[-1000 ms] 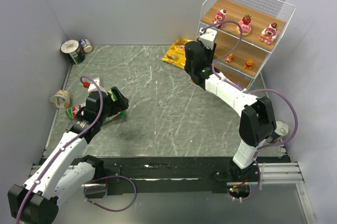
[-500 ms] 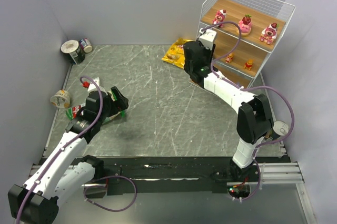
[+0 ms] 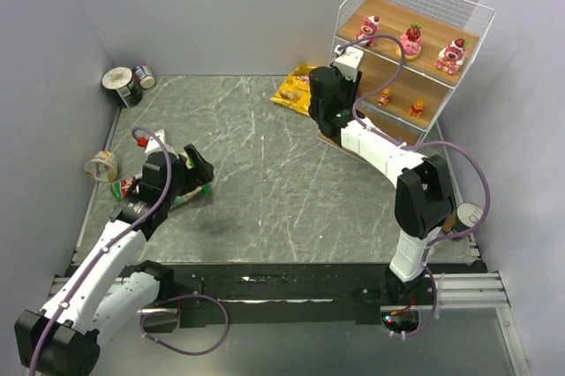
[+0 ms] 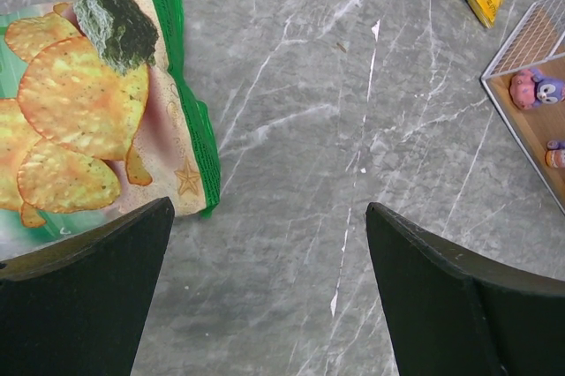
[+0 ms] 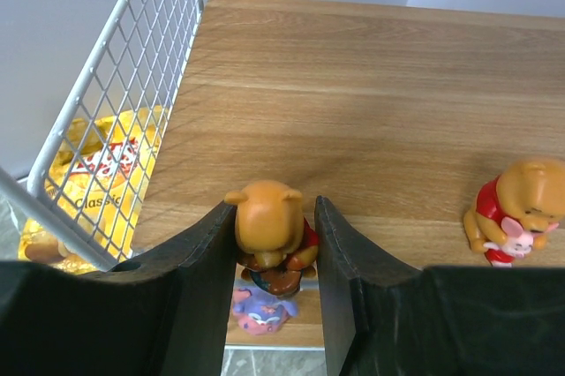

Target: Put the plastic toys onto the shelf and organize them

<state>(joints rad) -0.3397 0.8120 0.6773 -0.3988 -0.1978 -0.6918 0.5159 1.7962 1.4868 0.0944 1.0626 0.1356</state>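
Observation:
The shelf (image 3: 463, 19) stands at the back right, a white wire rack with wooden boards. Three pink-and-red plastic toys (image 3: 411, 39) sit on its top board and two orange ones (image 3: 416, 109) on the middle board. My right gripper (image 3: 346, 62) is at the middle board's left front edge (image 5: 353, 85), shut on an orange bear toy (image 5: 265, 221). Another orange toy (image 5: 515, 208) stands to its right. A purple-pink toy (image 5: 261, 312) shows on the board below. My left gripper (image 4: 269, 206) hangs open over bare table beside a green chip bag (image 4: 97, 120).
A yellow chip bag (image 3: 296, 89) lies by the shelf's left foot. Tin cans (image 3: 122, 85) stand in the back left corner, one (image 3: 102, 165) by the left wall, and one (image 3: 468, 215) near the right arm. Two purple-pink toys (image 4: 536, 90) sit on the lowest board.
The right arm's elbow has shifted slightly left while its gripper stays at the shelf holding the orange toy. The left arm has barely moved.

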